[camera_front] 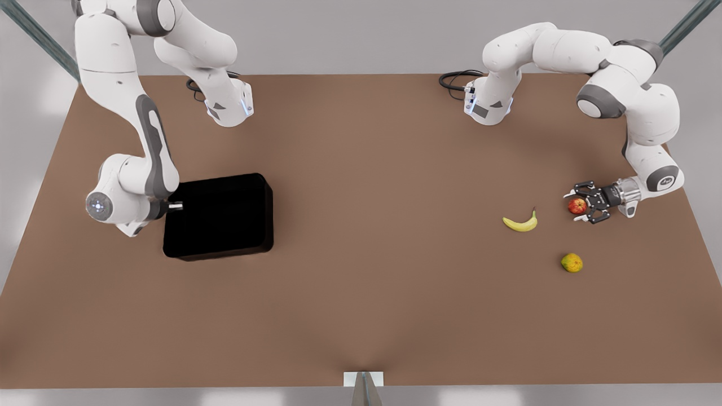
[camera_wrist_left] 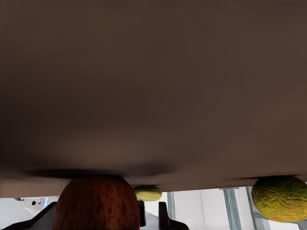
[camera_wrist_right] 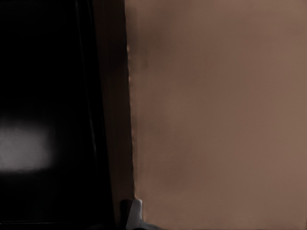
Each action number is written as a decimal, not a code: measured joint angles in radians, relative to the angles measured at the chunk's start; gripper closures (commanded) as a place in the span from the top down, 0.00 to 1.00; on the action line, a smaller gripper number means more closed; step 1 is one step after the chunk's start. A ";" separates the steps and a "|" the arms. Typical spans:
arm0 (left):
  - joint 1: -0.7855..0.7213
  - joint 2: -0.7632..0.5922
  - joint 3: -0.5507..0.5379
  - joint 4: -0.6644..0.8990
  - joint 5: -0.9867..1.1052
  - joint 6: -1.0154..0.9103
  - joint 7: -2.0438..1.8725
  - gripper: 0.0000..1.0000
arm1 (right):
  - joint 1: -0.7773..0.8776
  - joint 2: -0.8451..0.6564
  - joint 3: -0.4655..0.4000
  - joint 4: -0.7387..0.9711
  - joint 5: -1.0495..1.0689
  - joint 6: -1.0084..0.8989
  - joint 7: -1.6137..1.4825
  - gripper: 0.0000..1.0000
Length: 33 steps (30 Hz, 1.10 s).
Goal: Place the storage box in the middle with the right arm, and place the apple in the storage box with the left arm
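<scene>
You had the left gripper [camera_front: 581, 206] w/ fingers around the apple [camera_front: 576, 206], whether clamped unclear; right gripper [camera_front: 172, 206] at storage box [camera_front: 220, 217] edge, finger state unclear. Next: drag box toward middle.

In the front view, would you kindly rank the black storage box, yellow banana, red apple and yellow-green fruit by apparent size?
1. Glossy black storage box, by far.
2. Yellow banana.
3. Small red apple and yellow-green fruit: they look alike, so no ranking.
</scene>
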State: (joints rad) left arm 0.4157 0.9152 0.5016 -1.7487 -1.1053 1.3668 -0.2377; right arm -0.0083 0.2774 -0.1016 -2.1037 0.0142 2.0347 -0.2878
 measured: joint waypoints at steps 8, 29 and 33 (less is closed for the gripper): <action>0.000 0.001 0.002 0.001 -0.007 0.001 0.000 0.66 | 0.436 0.271 0.002 0.515 0.030 -0.231 0.099 0.21; -0.003 -0.116 -0.038 0.054 0.017 -0.004 -0.308 0.38 | 0.574 0.658 0.029 0.955 0.285 -0.119 0.217 0.88; -0.016 -0.232 -0.196 0.072 -0.001 0.026 -0.484 0.38 | 0.574 0.657 0.030 0.953 0.281 -0.120 0.209 1.00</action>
State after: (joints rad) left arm 0.3997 0.6827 0.3052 -1.6768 -1.1065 1.3930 -0.7213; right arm 0.5660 0.9343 -0.0719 -1.1505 0.2956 1.9152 -0.0784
